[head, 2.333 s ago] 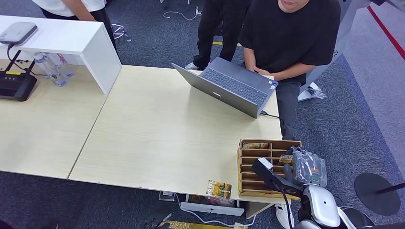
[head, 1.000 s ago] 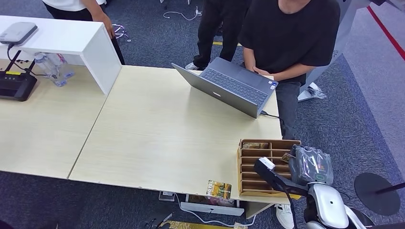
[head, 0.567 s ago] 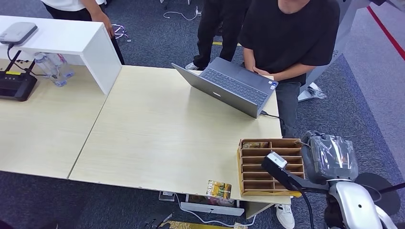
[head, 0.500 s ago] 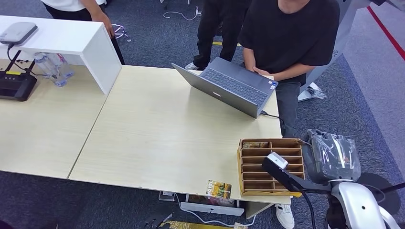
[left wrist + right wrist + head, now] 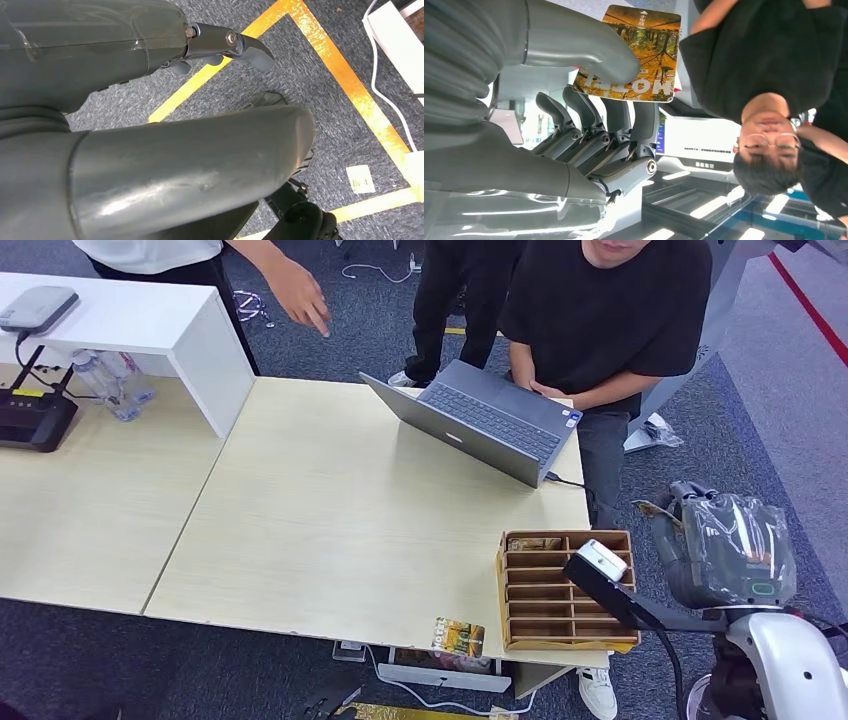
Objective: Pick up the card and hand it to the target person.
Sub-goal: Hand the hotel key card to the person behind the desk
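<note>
My right hand (image 5: pixel 725 545) is raised beside the table's right edge, under a clear plastic cover. In the right wrist view the card (image 5: pixel 634 55), printed with an autumn forest picture, is pinched between the thumb (image 5: pixel 589 50) and the fingers (image 5: pixel 624 117). It points toward a person in a black shirt (image 5: pixel 774 55). That person (image 5: pixel 610 310) sits behind the laptop at the table's far side. In the left wrist view my left hand (image 5: pixel 150 165) hangs over the carpet with nothing in it, its fingers apart.
A wooden slotted box (image 5: pixel 560 590) stands at the table's front right corner, and a similar card (image 5: pixel 458 637) lies at the front edge. An open laptop (image 5: pixel 480 425) sits at the far right. A white shelf (image 5: pixel 130 325) and another person's outstretched hand (image 5: pixel 300 295) are at the back left.
My right hand has lifted away from the wooden box and moved right and farther back with the card. The person at the back left has stretched a hand out.
</note>
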### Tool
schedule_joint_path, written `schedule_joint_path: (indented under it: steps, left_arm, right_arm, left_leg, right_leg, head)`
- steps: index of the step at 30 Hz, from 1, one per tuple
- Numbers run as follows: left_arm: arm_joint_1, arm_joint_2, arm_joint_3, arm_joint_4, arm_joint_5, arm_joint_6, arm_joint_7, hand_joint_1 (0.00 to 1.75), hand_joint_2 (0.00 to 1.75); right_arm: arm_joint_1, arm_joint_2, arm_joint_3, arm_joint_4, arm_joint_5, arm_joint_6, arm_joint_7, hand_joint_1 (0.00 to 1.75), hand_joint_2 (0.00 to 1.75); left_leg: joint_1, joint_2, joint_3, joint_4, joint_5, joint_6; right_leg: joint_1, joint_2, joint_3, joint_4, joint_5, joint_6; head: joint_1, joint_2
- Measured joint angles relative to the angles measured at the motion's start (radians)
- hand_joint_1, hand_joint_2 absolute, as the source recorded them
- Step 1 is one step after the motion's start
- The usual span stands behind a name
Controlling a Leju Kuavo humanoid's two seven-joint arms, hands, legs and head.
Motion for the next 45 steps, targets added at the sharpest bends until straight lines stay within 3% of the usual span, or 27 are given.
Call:
schedule_joint_path:
  steps: [21, 45]
  left_arm:
    - [-0.022, -0.010, 0.000, 0.000, -0.024, -0.014, 0.016, 0.00, 0.00]
    - [-0.027, -0.014, 0.000, 0.000, -0.029, -0.014, 0.018, 0.00, 0.00]
  right_arm:
    - [-0.068, 0.000, -0.006, 0.128, -0.076, -0.031, 0.000, 1.57, 1.75]
    - [-0.073, 0.021, 0.041, 0.359, 0.022, -0.221, -0.001, 1.57, 1.75]
  left_leg:
    - [0.000, 0.000, 0.000, 0.000, 0.000, 0.000]
    - [0.000, 0.000, 0.000, 0.000, 0.000, 0.000]
  right_leg:
    - [0.000, 0.000, 0.000, 0.000, 0.000, 0.000]
    - [0.000, -0.001, 0.000, 0.000, 0.000, 0.000]
  head:
    - [0.000, 0.000]
    - [0.000, 0.000]
